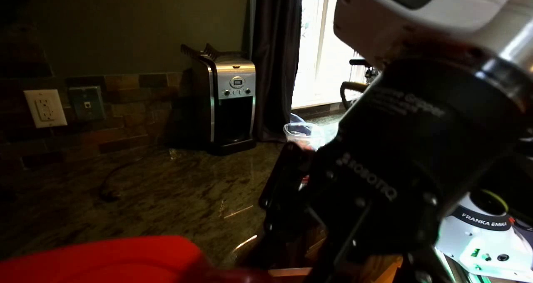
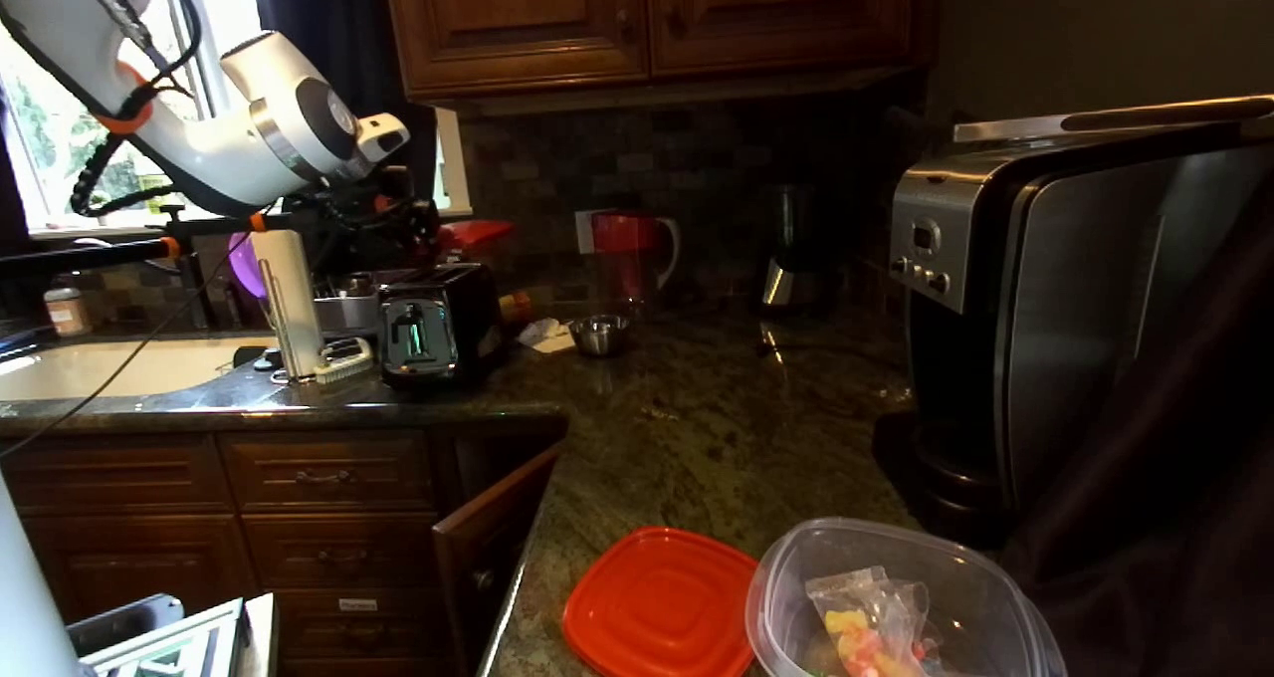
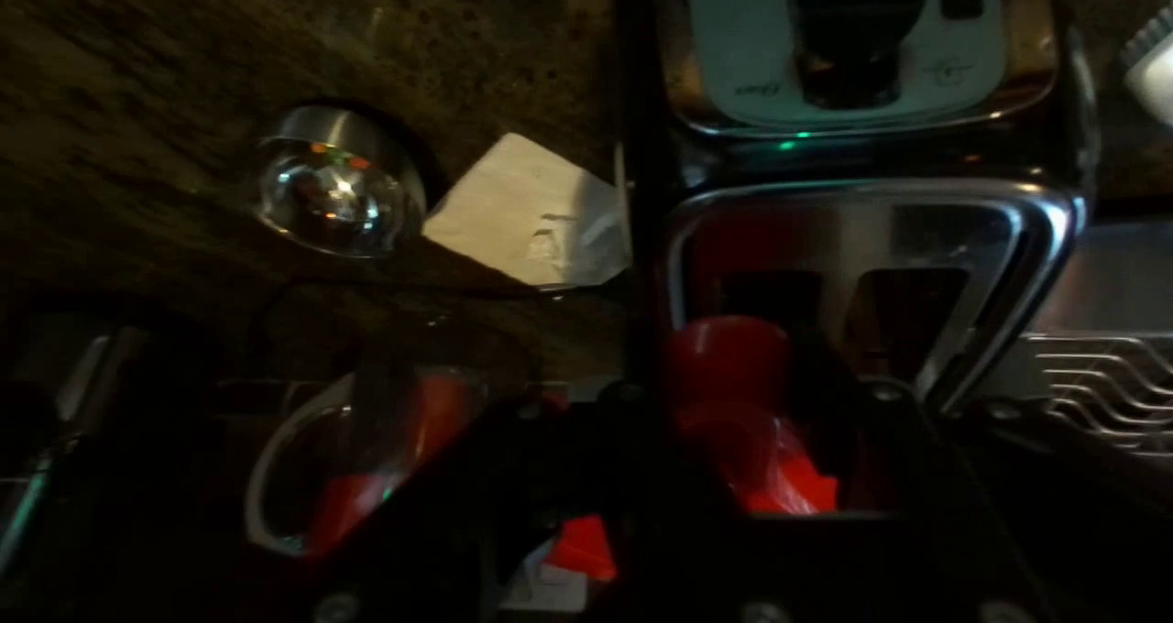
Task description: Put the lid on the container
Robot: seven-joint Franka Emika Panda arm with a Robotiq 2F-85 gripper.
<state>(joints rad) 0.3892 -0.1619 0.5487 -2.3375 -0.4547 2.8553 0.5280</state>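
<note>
In an exterior view, the red rounded-square lid (image 2: 662, 602) lies flat on the stone countertop (image 2: 697, 448), just beside the clear plastic tub (image 2: 980, 622), so the covering is not yet done. The white Franka arm (image 2: 234, 154) is well apart from them, its end near the two-slot toaster (image 2: 438, 329) and higher than it; a low swing toward the lid could strike this toaster or the red pitcher (image 2: 625, 259). Because a flat lid offers only a thin edge, I judge that fingers may slip from it, or push it against the tub and move both. The clear bag (image 2: 876, 622) inside the tub might also rise to the rim and keep the lid from seating. In the wrist view, dark and blurred, red shows between the two sides of the gripper (image 3: 761, 431), but I cannot tell if its fingers clamp something. In an exterior view, a broad red plastic piece (image 1: 137, 258) fills the lower corner; if this is another lid, the wrong one could be carried over.
</note>
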